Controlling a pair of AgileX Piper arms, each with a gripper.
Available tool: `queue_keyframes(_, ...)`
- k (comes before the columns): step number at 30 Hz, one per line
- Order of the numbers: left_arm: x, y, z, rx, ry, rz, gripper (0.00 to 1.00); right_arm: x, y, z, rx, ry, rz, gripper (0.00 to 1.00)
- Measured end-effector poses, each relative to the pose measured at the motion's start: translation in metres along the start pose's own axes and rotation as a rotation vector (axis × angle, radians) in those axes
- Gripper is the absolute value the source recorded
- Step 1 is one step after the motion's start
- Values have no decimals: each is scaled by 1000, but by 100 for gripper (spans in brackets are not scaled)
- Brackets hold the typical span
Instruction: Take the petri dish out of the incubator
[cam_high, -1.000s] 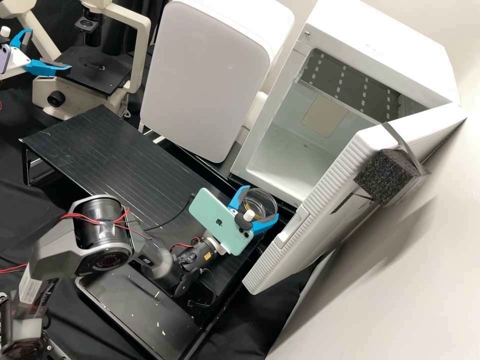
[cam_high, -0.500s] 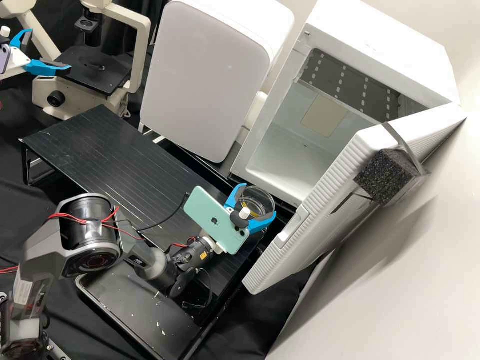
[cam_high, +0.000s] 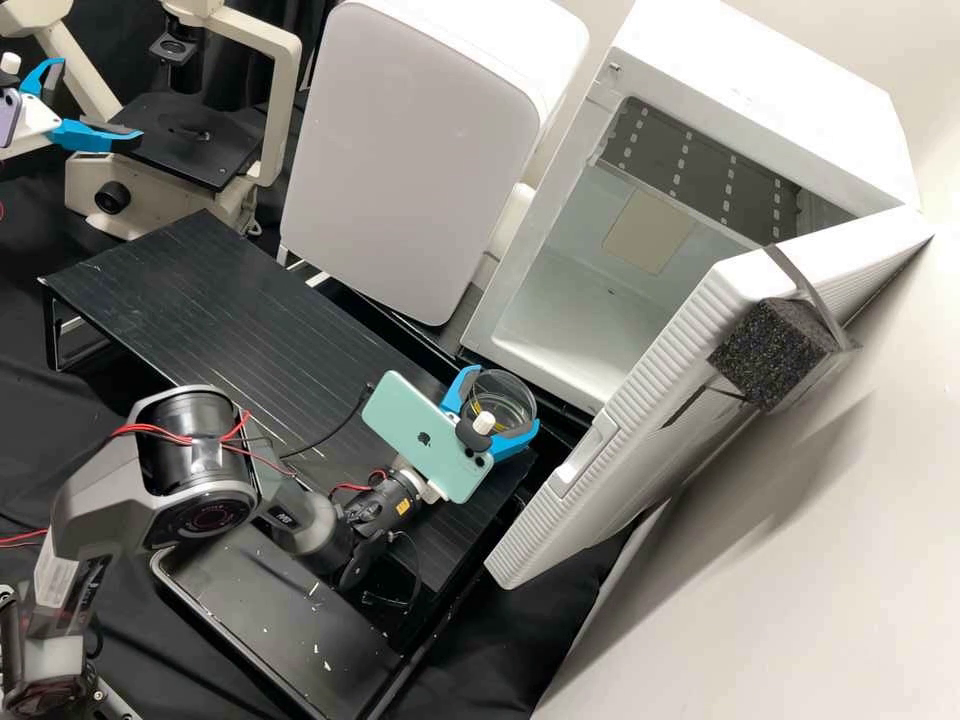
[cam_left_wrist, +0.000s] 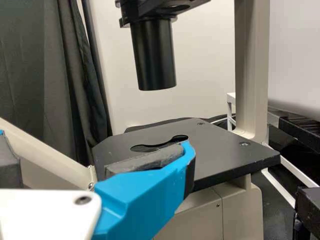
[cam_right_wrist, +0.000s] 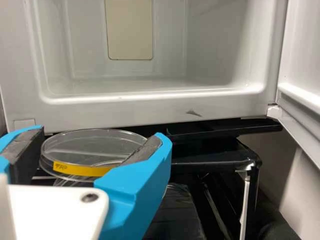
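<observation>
The right gripper (cam_high: 506, 402) is shut on a clear petri dish (cam_high: 512, 386), outside the incubator (cam_high: 545, 330) and in front of its opening. In the right wrist view, the right gripper (cam_right_wrist: 100, 137) has its pads against opposite sides of the petri dish (cam_right_wrist: 95, 146), which bears a yellow label. Behind the dish stands the white incubator (cam_right_wrist: 165, 111), its door (cam_high: 640, 430) wide open. At the upper left, the left gripper (cam_high: 100, 100) stands open beside a microscope. The left wrist view has the left gripper (cam_left_wrist: 95, 141) with its fingers wide apart before the microscope stage (cam_left_wrist: 225, 155).
A black ribbed platform (cam_high: 220, 300) runs below the dish, with a dark tray (cam_high: 280, 620) nearer the front. Left of the incubator is another white appliance (cam_high: 400, 150). The open door extends to the right of the dish; black foam (cam_high: 770, 355) is strapped to it.
The right gripper has moved left in the high view, a little farther from the incubator, carrying the petri dish. The left gripper has kept still.
</observation>
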Motion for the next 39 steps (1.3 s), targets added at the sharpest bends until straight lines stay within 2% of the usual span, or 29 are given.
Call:
queue_keyframes(8,0,0,0,0,0,0,100,2,7,6,-8,-7,19,0)
queue_keyframes(39,0,0,0,0,0,0,100,-2,6,10,1,-14,22,0)
